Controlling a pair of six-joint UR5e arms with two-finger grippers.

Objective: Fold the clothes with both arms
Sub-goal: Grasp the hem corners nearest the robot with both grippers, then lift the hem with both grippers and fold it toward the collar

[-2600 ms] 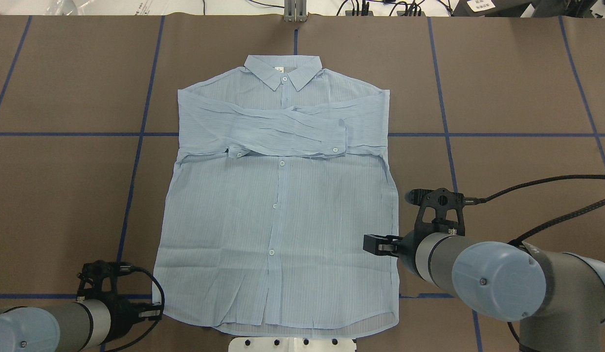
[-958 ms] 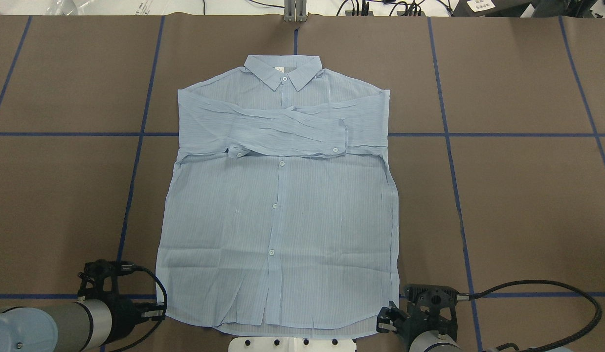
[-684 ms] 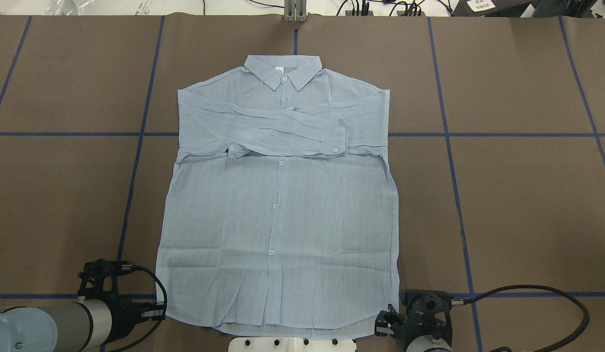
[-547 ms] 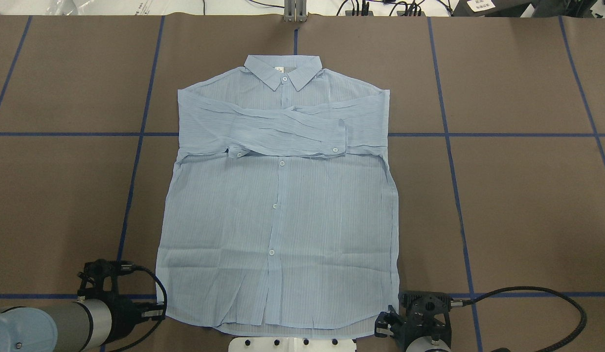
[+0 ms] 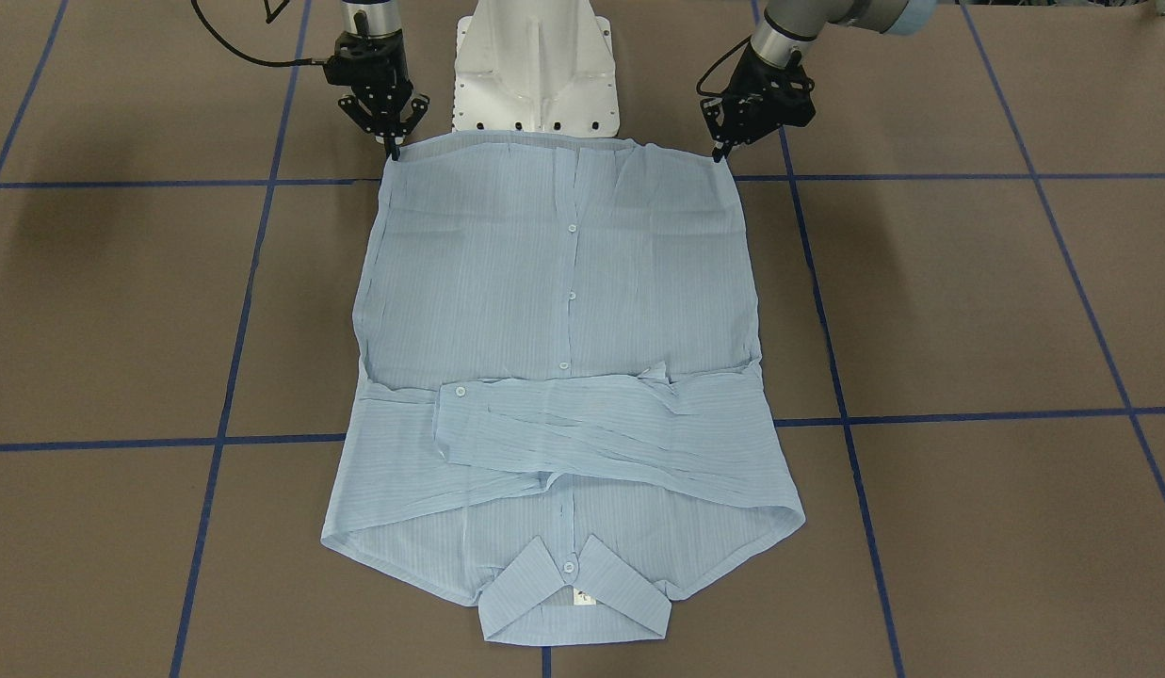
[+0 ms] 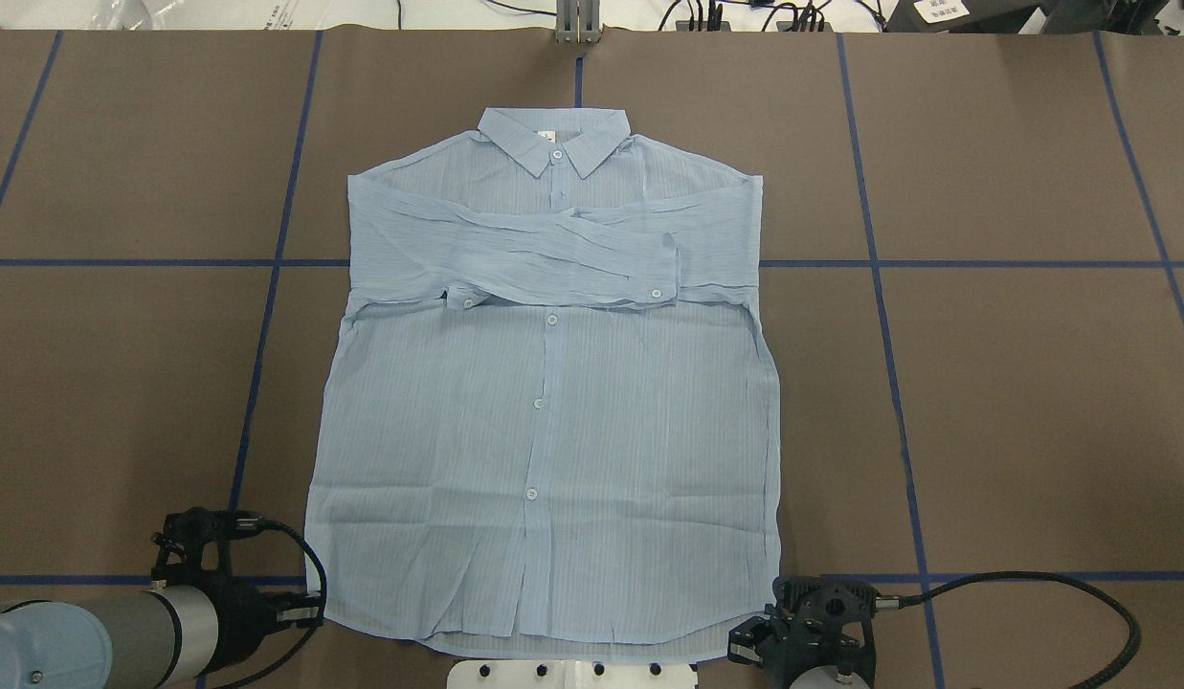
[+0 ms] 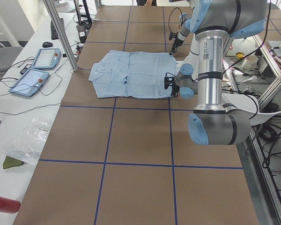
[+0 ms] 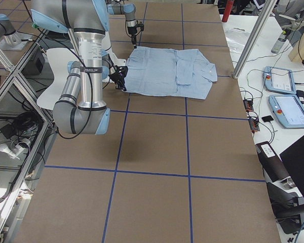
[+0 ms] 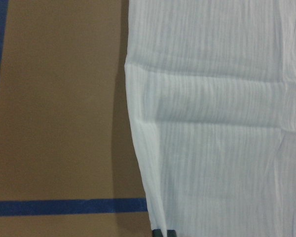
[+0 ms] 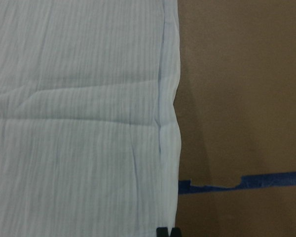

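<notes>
The light blue striped shirt [image 6: 544,411] lies flat on the brown table, front up, collar at the far side, both sleeves folded across the chest. My left gripper [image 6: 309,609] is at the shirt's near left hem corner; in the left wrist view its fingertips [image 9: 159,232] are together on the hem edge. My right gripper [image 6: 756,643] is at the near right hem corner; in the right wrist view its fingertips [image 10: 161,232] are closing on the edge. In the front-facing view the left gripper [image 5: 717,153] pinches one hem corner and the right gripper [image 5: 394,149] is closing on the other.
The white pedestal base [image 5: 535,66] stands just behind the hem, between the two arms. Blue tape lines [image 6: 266,316] grid the brown table. The right arm's black cable [image 6: 1032,579] loops over the near right of the table. Tablets [image 7: 44,58] lie beyond the far edge.
My right gripper has moved from beside the shirt's right side edge down to the near right hem corner and settled there. The left gripper and the shirt have stayed put.
</notes>
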